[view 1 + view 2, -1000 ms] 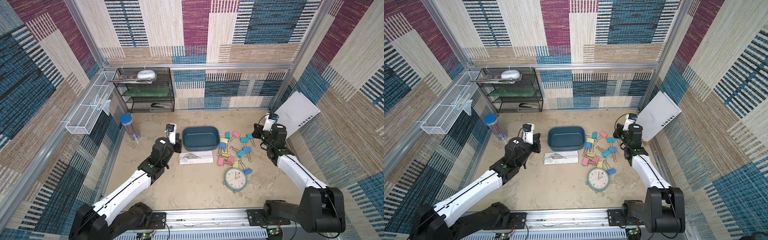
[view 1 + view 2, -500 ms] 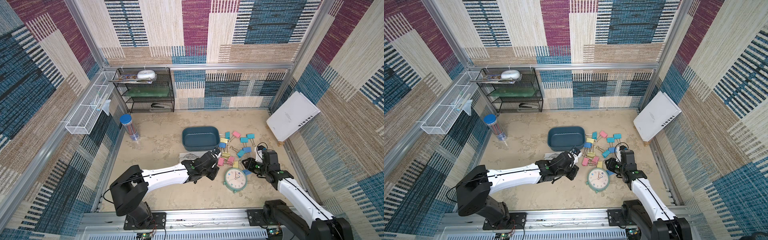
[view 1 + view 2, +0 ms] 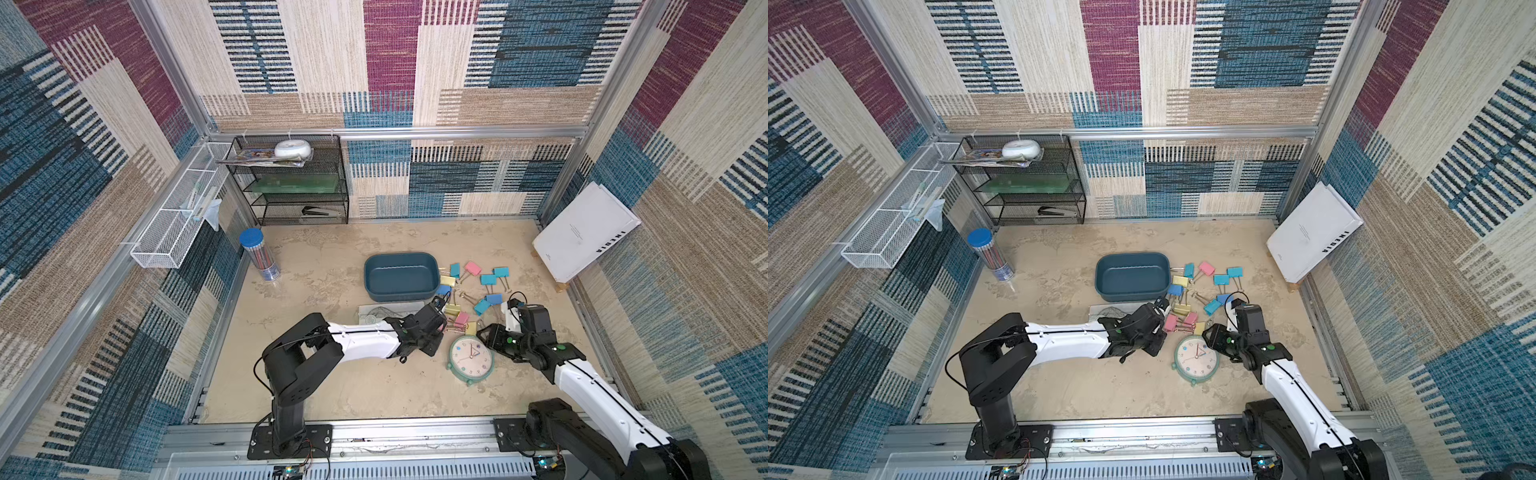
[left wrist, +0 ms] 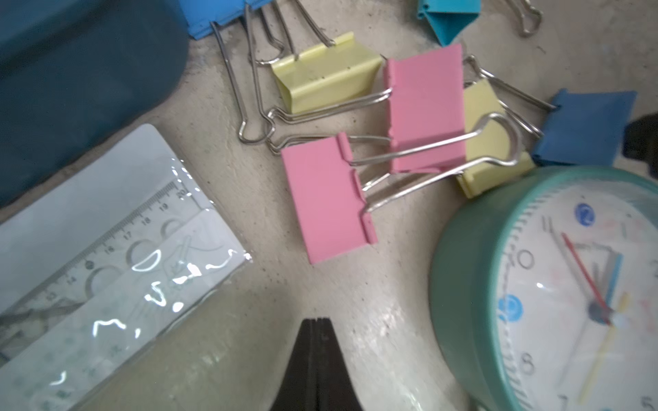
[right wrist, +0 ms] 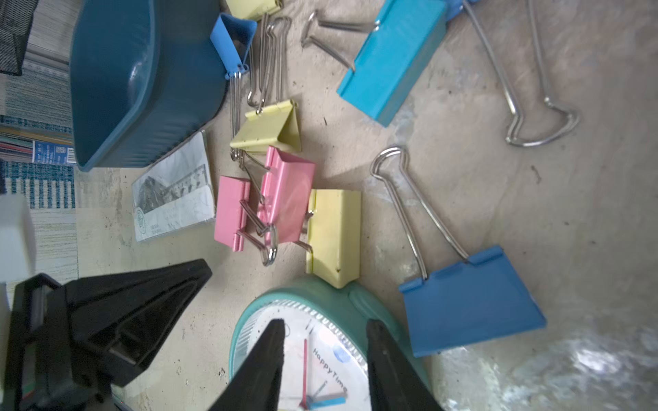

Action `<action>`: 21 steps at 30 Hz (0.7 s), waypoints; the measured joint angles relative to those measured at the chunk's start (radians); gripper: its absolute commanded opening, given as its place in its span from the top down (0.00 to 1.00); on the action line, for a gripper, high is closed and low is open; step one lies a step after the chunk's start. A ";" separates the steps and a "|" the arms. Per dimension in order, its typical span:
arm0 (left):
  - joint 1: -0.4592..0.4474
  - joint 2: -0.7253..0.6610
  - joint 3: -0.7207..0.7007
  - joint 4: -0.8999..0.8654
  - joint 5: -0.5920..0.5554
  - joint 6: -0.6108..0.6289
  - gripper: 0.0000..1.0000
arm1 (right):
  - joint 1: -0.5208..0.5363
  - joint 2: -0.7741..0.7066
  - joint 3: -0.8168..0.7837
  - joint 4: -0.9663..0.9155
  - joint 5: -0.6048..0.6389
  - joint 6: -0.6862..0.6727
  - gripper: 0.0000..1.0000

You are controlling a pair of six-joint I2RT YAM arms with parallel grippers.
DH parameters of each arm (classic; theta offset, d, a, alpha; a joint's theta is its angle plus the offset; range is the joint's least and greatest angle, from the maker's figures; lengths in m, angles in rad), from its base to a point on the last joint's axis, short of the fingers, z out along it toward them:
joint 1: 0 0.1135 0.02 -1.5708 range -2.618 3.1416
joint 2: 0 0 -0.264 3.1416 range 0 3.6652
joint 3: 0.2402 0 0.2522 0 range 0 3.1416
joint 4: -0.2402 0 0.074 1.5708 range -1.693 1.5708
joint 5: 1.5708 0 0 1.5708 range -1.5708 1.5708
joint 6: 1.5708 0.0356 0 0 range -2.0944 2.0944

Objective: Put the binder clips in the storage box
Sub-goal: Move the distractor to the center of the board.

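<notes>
The storage box point(image 3: 401, 276) is a dark teal tray, nothing inside it. Several binder clips point(image 3: 478, 286) in pink, yellow, teal and blue lie scattered on the floor just right of it. My left gripper point(image 4: 316, 322) is shut and holds nothing. It hovers low over bare floor, a short way from a pink clip point(image 4: 327, 199). My right gripper point(image 5: 325, 327) is open with nothing between its fingers. It hangs over the rim of a green alarm clock point(image 5: 320, 302), with a yellow clip point(image 5: 334, 235) and a blue clip point(image 5: 470, 302) just beyond it.
The alarm clock point(image 3: 471, 359) lies face up between the two grippers, touching the near clips. A bagged ruler set point(image 4: 106, 249) lies in front of the box. A pencil tube point(image 3: 259, 255), a black mesh rack point(image 3: 291, 183), a white wire basket point(image 3: 178, 220) and a leaning white book point(image 3: 586, 230) line the edges.
Both arms have swung from beside the box and the far right down to the near end of the clip pile. The right gripper's jaws have opened; the left has stayed shut.
</notes>
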 measured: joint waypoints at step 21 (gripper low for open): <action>0.099 0.083 -0.059 0.219 -0.057 0.017 0.97 | 0.306 -0.045 -0.064 -0.013 0.138 0.152 0.56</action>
